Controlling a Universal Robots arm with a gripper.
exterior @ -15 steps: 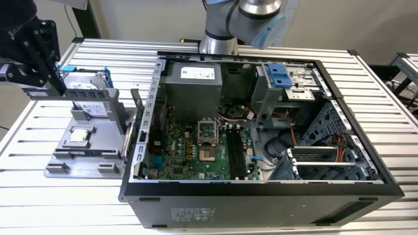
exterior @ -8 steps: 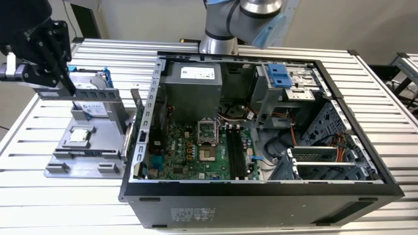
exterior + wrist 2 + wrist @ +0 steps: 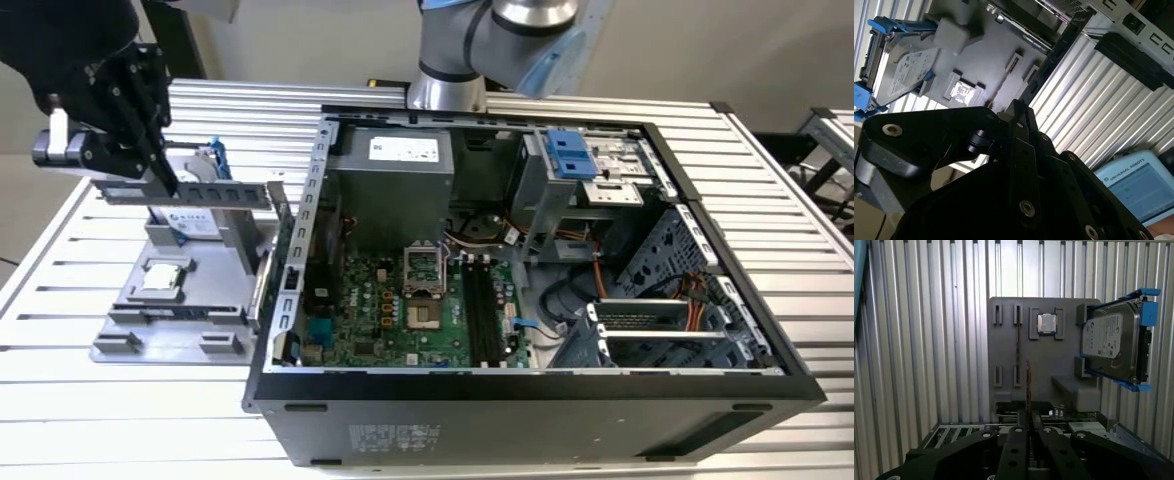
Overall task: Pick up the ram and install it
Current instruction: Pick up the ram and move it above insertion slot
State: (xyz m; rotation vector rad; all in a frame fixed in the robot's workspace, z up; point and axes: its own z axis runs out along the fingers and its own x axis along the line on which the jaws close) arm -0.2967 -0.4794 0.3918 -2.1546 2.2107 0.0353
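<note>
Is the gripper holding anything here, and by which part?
The ram. The gripper has its jaws closed on the stick's two flat faces at its upper long edge, above the grey tray.

The worktop (image 3: 120, 410) is made of long silver metal slats with grooves between them. 2 things lie directly on it: a grey plastic tray (image 3: 200, 305) toward the exterior view's left, and just beside it a big open computer case (image 3: 534, 415) with black walls.

Case wall (image 3: 304, 215) between ram (image 3: 200, 190) and motherboard (image 3: 387, 305)
</note>
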